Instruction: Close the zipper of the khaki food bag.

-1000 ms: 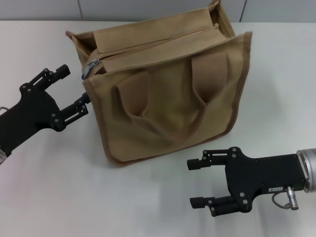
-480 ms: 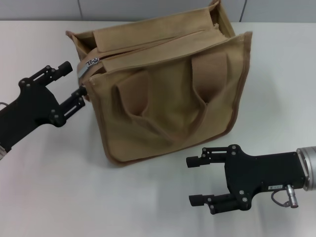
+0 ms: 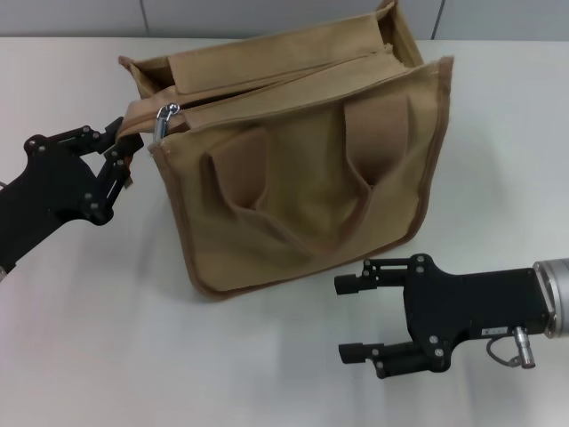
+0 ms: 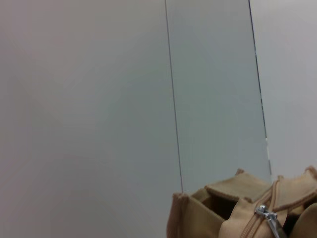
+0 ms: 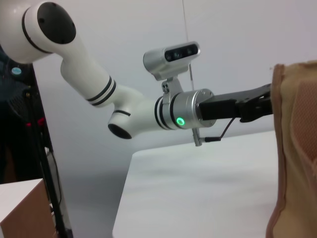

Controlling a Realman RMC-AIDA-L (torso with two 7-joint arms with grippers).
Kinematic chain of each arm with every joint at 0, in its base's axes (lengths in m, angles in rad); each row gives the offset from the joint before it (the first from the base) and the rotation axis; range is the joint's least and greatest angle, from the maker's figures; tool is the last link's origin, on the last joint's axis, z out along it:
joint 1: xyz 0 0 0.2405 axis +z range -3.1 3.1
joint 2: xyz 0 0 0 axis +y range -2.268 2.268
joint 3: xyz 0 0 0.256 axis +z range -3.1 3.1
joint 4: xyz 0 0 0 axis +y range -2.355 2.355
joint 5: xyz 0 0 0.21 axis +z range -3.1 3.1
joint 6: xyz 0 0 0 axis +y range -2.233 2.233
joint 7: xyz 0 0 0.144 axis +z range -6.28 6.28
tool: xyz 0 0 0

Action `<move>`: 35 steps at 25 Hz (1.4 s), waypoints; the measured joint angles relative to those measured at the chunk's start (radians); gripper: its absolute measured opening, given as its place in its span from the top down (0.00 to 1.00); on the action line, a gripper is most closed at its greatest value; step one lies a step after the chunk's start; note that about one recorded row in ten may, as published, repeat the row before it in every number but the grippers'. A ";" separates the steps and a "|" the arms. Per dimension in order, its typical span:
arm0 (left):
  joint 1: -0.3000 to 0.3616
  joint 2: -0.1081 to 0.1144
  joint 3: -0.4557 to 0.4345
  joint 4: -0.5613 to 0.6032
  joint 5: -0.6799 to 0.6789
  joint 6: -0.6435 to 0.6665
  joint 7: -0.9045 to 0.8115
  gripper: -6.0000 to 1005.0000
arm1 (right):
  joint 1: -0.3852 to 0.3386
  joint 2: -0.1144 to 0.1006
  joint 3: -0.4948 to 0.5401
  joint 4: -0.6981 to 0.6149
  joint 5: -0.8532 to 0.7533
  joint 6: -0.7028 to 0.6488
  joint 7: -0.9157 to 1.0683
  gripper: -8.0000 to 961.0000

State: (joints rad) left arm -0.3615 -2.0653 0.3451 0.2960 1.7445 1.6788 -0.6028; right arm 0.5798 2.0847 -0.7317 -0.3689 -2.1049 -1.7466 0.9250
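The khaki food bag (image 3: 302, 187) stands upright mid-table, handles hanging down its front. Its zipper (image 3: 267, 82) runs along the top with a dark gap showing, and the silver pull tab (image 3: 164, 118) sits at the bag's left end. My left gripper (image 3: 123, 147) is at that end, closed on the khaki fabric tab (image 3: 138, 120) beside the pull. The left wrist view shows the bag top (image 4: 233, 198) and pull tab (image 4: 267, 216). My right gripper (image 3: 340, 318) is open and empty on the table in front of the bag's right half.
The white table (image 3: 107, 338) runs around the bag, with a grey wall (image 3: 267, 13) behind it. The right wrist view shows my left arm (image 5: 148, 114) reaching to the bag's edge (image 5: 292, 148).
My left gripper has moved up toward the bag's left end and closed on the fabric tab by the pull. The right gripper has barely shifted.
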 joint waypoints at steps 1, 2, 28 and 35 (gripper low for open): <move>0.001 0.000 0.000 0.000 0.000 0.012 0.000 0.73 | 0.001 0.000 -0.002 0.000 0.016 -0.003 0.000 0.23; 0.001 0.000 0.000 0.000 0.000 0.012 0.000 0.76 | 0.001 0.000 -0.002 0.000 0.016 -0.003 0.000 0.23; -0.047 -0.006 -0.012 -0.048 -0.095 0.211 -0.052 0.96 | 0.270 0.000 -0.028 -0.002 0.363 0.010 0.574 0.23; -0.047 -0.007 -0.007 -0.051 -0.096 0.224 -0.045 0.95 | 0.321 0.003 -0.102 0.004 0.366 0.114 0.618 0.27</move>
State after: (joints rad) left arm -0.4082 -2.0726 0.3385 0.2452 1.6487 1.9032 -0.6476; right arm 0.9005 2.0879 -0.8342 -0.3649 -1.7388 -1.6328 1.5430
